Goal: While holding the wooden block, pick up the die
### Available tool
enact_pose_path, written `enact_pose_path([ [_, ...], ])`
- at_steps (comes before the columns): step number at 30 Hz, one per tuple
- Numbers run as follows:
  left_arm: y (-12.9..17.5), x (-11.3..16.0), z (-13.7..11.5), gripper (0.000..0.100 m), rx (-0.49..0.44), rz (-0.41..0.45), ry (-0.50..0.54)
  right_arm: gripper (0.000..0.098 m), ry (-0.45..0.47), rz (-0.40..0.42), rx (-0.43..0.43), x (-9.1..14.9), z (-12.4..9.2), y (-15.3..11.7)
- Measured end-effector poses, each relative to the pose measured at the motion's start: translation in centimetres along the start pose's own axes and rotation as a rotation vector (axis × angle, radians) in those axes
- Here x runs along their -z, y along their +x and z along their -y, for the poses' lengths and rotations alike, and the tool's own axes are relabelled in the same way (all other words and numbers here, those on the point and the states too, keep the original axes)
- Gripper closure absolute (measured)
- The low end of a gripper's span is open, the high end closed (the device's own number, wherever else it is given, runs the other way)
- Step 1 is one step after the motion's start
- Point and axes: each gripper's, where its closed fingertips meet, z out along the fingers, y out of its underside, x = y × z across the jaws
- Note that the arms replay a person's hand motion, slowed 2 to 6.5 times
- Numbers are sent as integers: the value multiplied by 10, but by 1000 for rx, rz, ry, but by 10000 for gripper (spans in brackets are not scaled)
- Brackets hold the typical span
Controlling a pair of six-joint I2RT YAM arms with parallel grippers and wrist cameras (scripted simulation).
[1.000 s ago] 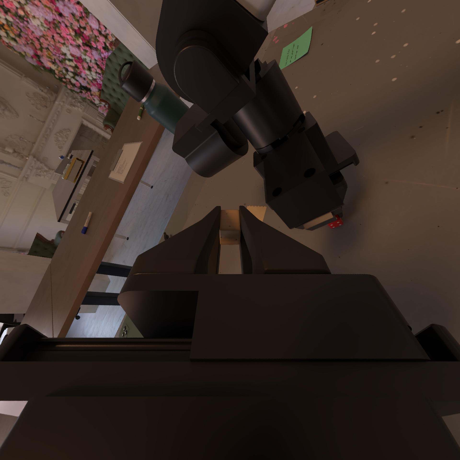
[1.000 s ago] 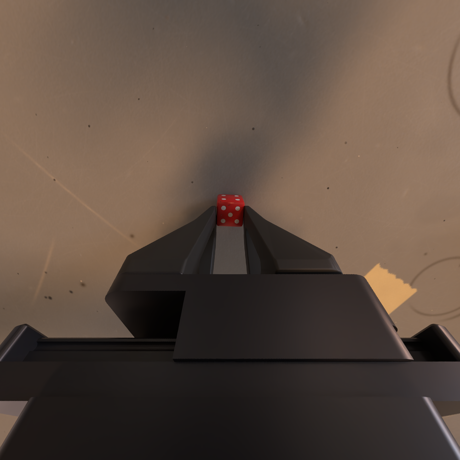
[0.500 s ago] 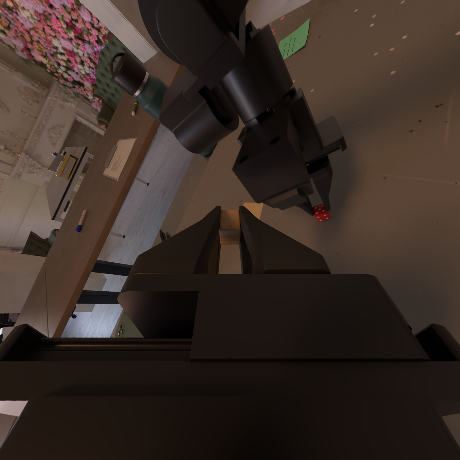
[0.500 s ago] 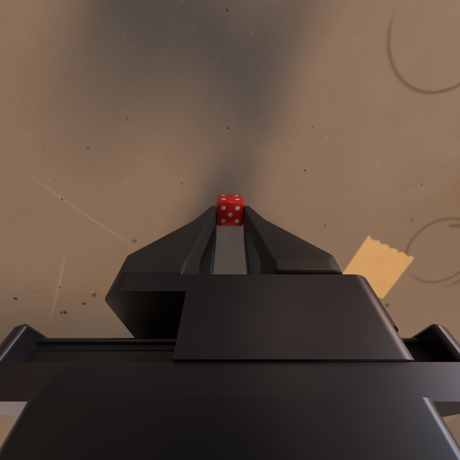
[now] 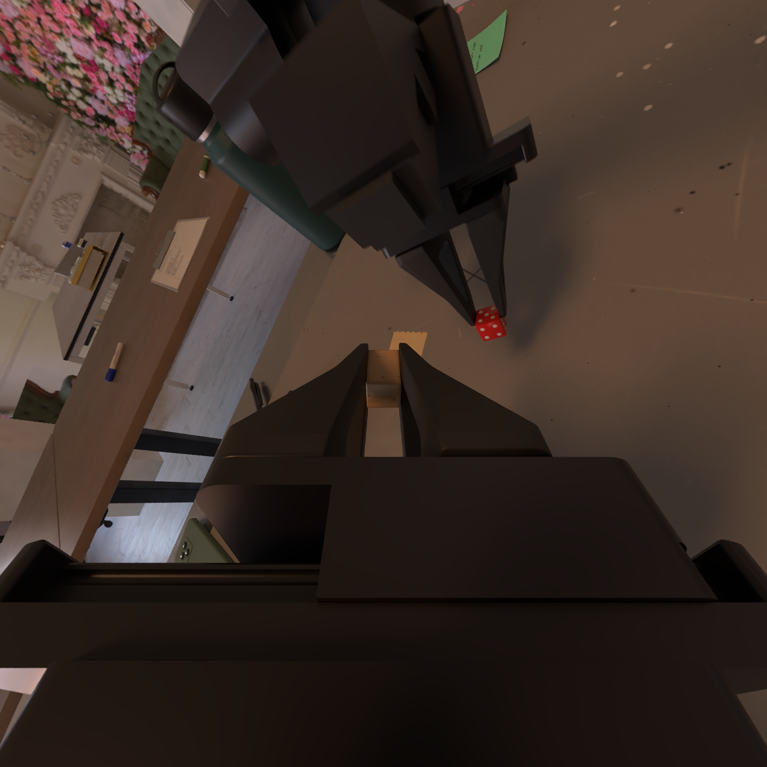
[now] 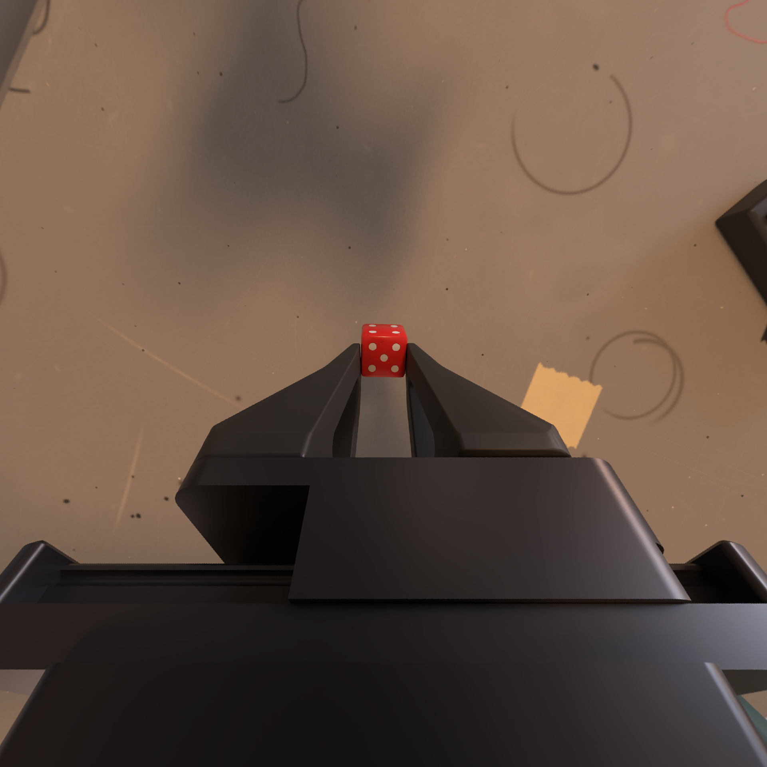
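My left gripper [image 5: 383, 365] is shut on the pale wooden block [image 5: 382, 378], held between its fingertips above the brown table [image 5: 622, 373]. My right gripper [image 6: 383, 352] is shut on the red die [image 6: 383, 351] with white pips, gripped at the fingertips and held off the table. In the left wrist view the right gripper [image 5: 489, 313] hangs above right of my left fingers, with the die [image 5: 490, 323] at its tips and its shadow on the table beyond it.
A tan piece of tape [image 6: 560, 409] lies on the table, also seen past the block [image 5: 409, 340]. A green note [image 5: 487, 43] lies far off. A dark green bottle [image 5: 249, 166] stands near the table edge behind the right arm. A dark object [image 6: 747, 249] shows at the right.
The right gripper has risen with the die in it; the table has dropped farther away and more of it shows. The left gripper still holds the block, having moved a little.
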Motion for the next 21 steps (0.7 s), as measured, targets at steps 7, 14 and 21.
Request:
enact_pose_path([
  [7, 7, -5, -1, 882, -2, -20, -8, 796, 41, -14, -14, 15, 8, 1],
  [14, 13, -9, -3, 882, -4, -38, -18, 796, 50, -29, -8, 24, 15, 1],
  [21, 16, -12, -5, 882, -6, -47, -28, 796, 47, -36, -10, 30, 18, 2],
])
